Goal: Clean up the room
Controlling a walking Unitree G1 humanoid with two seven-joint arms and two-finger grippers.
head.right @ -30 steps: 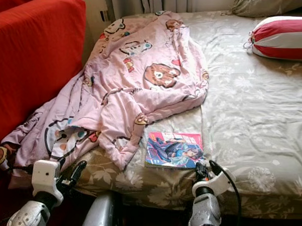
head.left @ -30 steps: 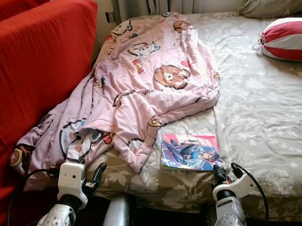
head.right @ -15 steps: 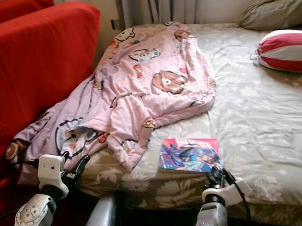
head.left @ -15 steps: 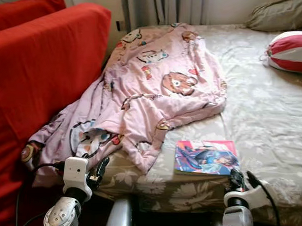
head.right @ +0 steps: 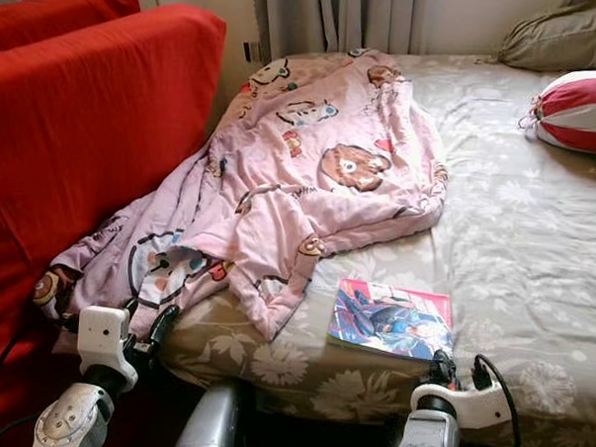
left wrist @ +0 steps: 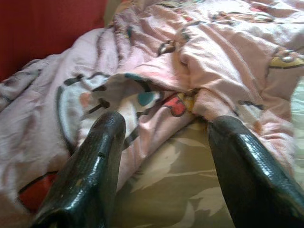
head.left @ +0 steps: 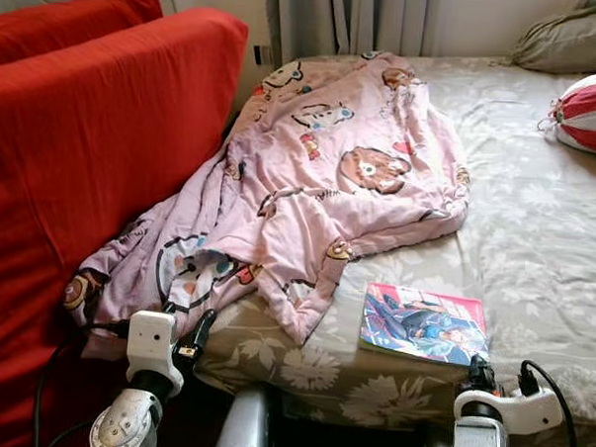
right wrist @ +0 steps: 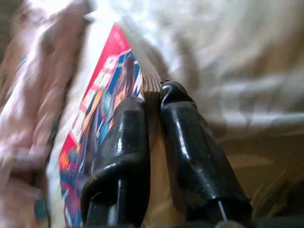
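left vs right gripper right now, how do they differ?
The left gripper has its fingers spread wide apart; the right gripper has its fingers pressed together. The left gripper points at the pink blanket where it spills off the bed's near-left edge; the right gripper points at the comic book near the front edge. Both sit low by the near edge of the bed, the left holding nothing, the right gripping the comic book's edge.

Left arm: raised low at lower left, left gripper (left wrist: 164, 142) fingers spread wide apart. Right arm: low at lower right, right gripper (right wrist: 154, 107) fingers pressed together
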